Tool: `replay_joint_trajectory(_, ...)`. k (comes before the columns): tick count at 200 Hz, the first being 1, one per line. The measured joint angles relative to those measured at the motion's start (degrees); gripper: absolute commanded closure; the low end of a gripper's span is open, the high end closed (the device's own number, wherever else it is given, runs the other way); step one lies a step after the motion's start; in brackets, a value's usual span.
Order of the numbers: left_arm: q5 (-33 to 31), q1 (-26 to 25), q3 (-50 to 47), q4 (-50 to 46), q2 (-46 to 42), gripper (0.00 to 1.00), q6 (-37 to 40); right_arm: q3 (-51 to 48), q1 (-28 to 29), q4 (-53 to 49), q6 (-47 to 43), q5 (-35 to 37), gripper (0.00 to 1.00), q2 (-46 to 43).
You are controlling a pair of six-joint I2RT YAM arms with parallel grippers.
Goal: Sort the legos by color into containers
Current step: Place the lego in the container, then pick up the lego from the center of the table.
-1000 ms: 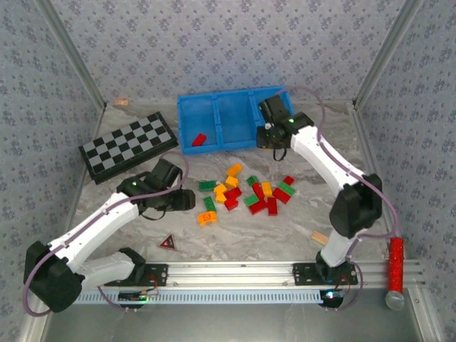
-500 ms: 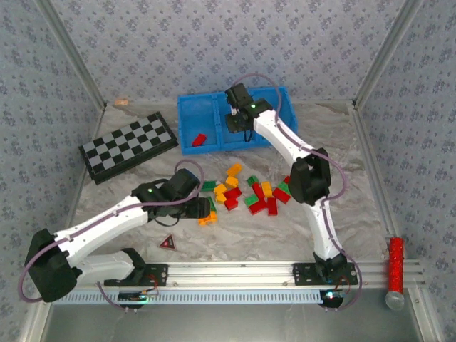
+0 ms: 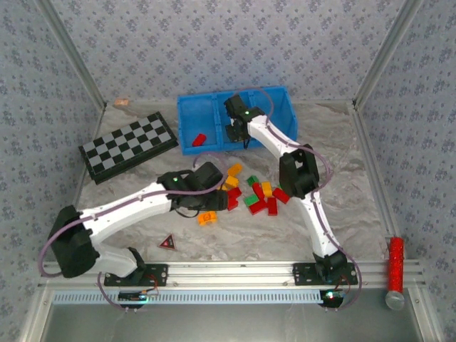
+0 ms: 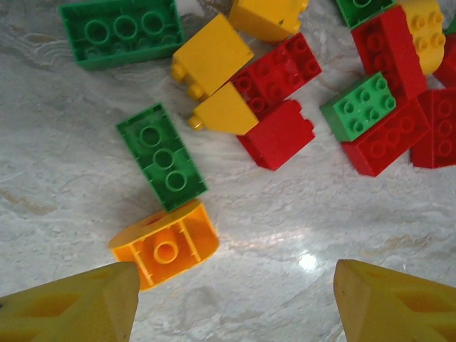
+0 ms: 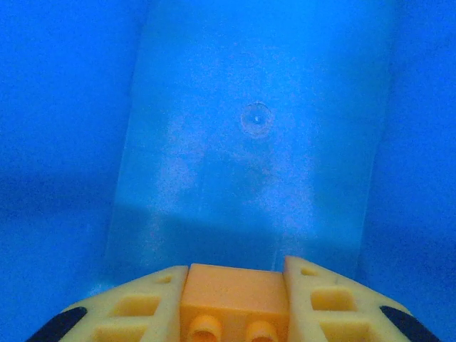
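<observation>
The legos (image 3: 258, 197) lie in a loose pile of red, green and yellow-orange bricks in the middle of the table. My left gripper (image 3: 220, 201) hovers open at the pile's left edge. Between its fingers (image 4: 235, 303) is bare table, with an orange brick (image 4: 167, 246) just inside the left fingertip (image 4: 92, 306) and a green brick (image 4: 162, 155) beyond it. My right gripper (image 3: 236, 132) is over the middle compartment of the blue tray, the containers (image 3: 285, 107). It is shut (image 5: 234, 306) on a yellow-orange brick (image 5: 234, 292) above the blue floor. One red brick (image 3: 199, 140) lies in the left compartment.
A black-and-white checkered board (image 3: 128, 146) lies left of the tray. A dark red triangle piece (image 3: 168, 243) sits near the front rail. A red cylinder (image 3: 395, 265) rests at the far right, outside the table frame. A tan object (image 3: 122, 102) lies at the back left corner.
My left arm has reached right to the pile's edge, its jaws a little wider. My right arm has swung left from the tray's right compartment to the middle one, still gripping the brick.
</observation>
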Motion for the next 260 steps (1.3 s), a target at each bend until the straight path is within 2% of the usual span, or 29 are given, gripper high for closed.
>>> replay_joint_trajectory(48, -1.7, -2.5, 8.5, -1.6, 12.1, 0.29, -6.0, 0.3, -0.3, 0.7, -0.7, 0.0, 0.62, 1.2)
replay_joint_trajectory(75, -2.4, -2.8, 11.1, -3.0, 16.9, 0.29, -9.6, 0.3, -0.4, 1.0, -1.2, -0.2, 0.53, 1.2)
replay_joint_trajectory(90, -3.1, -2.8, 12.8, -4.3, 19.2, 0.29, -11.2, 0.2, -0.4, 1.4, -1.3, -0.4, 0.45, 1.2)
replay_joint_trajectory(112, -3.8, -2.8, 16.3, -6.0, 22.8, 0.29, -13.2, -0.6, -0.5, 2.1, -1.2, -1.6, 0.37, 0.6)
replay_joint_trajectory(136, -4.0, -2.8, 19.4, -6.7, 25.6, 0.29, -14.6, -0.8, -0.7, 1.9, -1.3, -3.0, 0.37, -0.5)
replay_joint_trajectory(187, -3.7, -2.7, 20.3, -7.1, 29.5, 0.30, -17.8, -1.0, -1.0, 1.6, -1.2, -3.7, 0.45, -5.6)
replay_joint_trajectory(222, -2.5, -1.9, 20.3, -6.8, 31.0, 0.36, -20.3, -2.2, -1.2, 1.3, -1.0, -3.9, 0.44, -11.2)
replay_joint_trajectory(260, -1.1, -0.6, 20.3, -4.9, 33.0, 0.39, -21.4, -5.0, -2.0, 1.0, 1.0, -5.7, 0.44, -18.5)
